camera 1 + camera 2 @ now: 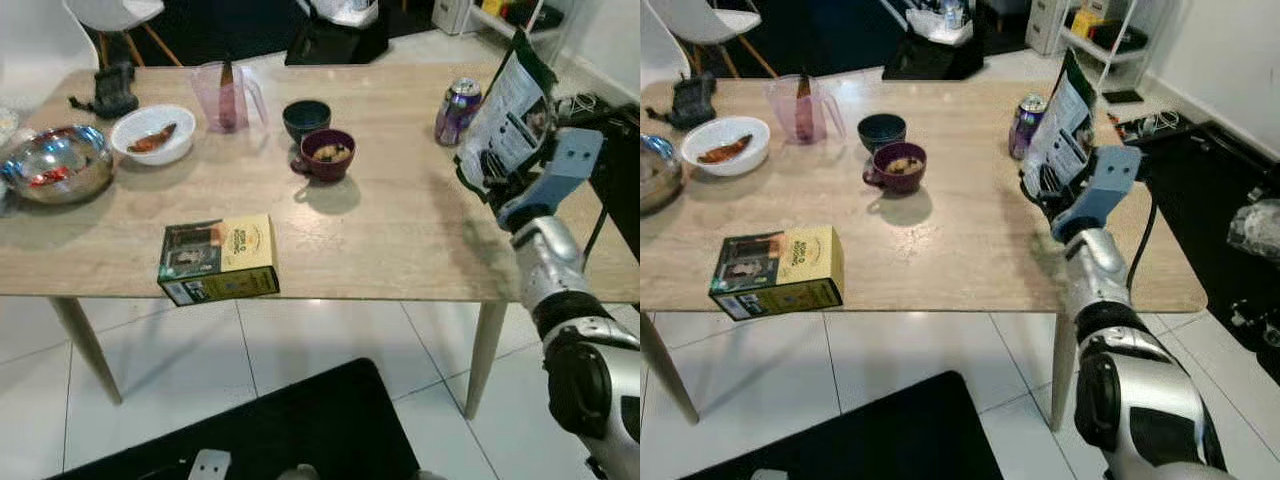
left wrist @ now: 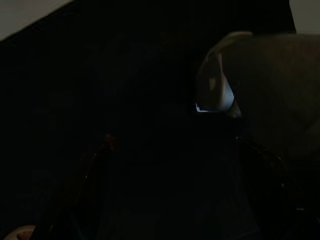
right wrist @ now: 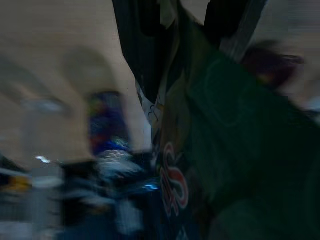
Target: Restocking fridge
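Pouch [image 1: 508, 105], dark green, hangs upright above the table's [image 1: 400, 230] right end, pinched low by the right gripper [image 1: 490, 180], fingers closed on it. Top-heavy and floppy, it could fold over, slip, or topple the nearby can [image 1: 457, 110].

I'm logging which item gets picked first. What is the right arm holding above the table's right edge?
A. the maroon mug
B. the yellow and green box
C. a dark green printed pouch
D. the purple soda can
C: the right gripper has its jaws shut on the dark green pouch, lifted beside the purple can, which stands on the table.
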Tool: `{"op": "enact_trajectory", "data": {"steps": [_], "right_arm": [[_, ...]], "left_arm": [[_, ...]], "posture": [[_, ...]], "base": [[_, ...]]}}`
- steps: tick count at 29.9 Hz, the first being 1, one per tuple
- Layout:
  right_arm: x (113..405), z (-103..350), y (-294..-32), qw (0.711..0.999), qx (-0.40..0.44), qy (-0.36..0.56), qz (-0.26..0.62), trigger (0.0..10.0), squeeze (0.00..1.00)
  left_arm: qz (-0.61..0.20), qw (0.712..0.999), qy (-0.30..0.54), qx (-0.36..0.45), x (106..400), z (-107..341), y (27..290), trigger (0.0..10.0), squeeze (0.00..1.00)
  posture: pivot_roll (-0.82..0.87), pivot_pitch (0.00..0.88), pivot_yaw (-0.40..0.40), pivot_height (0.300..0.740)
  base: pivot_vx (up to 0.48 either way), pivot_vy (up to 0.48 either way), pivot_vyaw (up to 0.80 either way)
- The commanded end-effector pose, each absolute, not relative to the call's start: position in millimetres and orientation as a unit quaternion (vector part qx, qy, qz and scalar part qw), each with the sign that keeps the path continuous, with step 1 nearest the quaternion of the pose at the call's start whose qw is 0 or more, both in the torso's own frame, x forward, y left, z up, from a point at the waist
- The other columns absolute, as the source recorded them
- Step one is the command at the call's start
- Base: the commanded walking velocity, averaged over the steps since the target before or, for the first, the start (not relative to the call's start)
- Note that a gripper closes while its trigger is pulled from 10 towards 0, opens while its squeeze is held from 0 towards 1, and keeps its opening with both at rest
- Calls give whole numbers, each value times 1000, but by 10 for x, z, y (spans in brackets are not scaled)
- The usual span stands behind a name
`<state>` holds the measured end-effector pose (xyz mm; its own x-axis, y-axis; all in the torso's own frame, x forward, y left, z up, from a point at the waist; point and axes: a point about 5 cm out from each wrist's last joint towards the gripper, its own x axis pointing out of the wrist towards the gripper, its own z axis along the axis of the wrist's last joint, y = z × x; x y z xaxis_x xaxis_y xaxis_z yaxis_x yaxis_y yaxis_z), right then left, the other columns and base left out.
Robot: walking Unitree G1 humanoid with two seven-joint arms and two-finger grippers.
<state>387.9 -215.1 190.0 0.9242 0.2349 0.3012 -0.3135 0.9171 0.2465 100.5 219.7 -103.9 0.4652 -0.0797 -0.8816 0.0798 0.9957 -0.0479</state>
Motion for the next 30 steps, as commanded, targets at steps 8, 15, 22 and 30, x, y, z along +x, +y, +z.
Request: {"op": "enact_trajectory", "data": {"steps": [8, 15, 22, 30], "right_arm": [[3537, 1826, -2312, 902, 143, -146, 380, 10000, 0], [3318, 1627, -2132, 843, 146, -93, 510, 10000, 0], [2966, 1326, -1868, 747, 144, 19, 649, 10000, 0], [2674, 626, -1818, 711, 6, 222, 667, 10000, 0]], "left_arm": [[-34, 845, 533, -7, 1013, -1062, 2162, 10000, 0], [-33, 842, 539, -2, 1010, -1066, 2164, 10000, 0], [-36, 837, 545, 4, 978, -1076, 2166, 10000, 0], [-38, 834, 551, 10, 953, -1082, 2173, 10000, 0]], "posture": [[28, 0, -7, 740], [26, 0, -3, 740], [25, 0, -2, 740], [29, 0, -6, 740]], "base": [[0, 0, 0], [0, 0, 0], [0, 0, 0], [0, 0, 0]]}}
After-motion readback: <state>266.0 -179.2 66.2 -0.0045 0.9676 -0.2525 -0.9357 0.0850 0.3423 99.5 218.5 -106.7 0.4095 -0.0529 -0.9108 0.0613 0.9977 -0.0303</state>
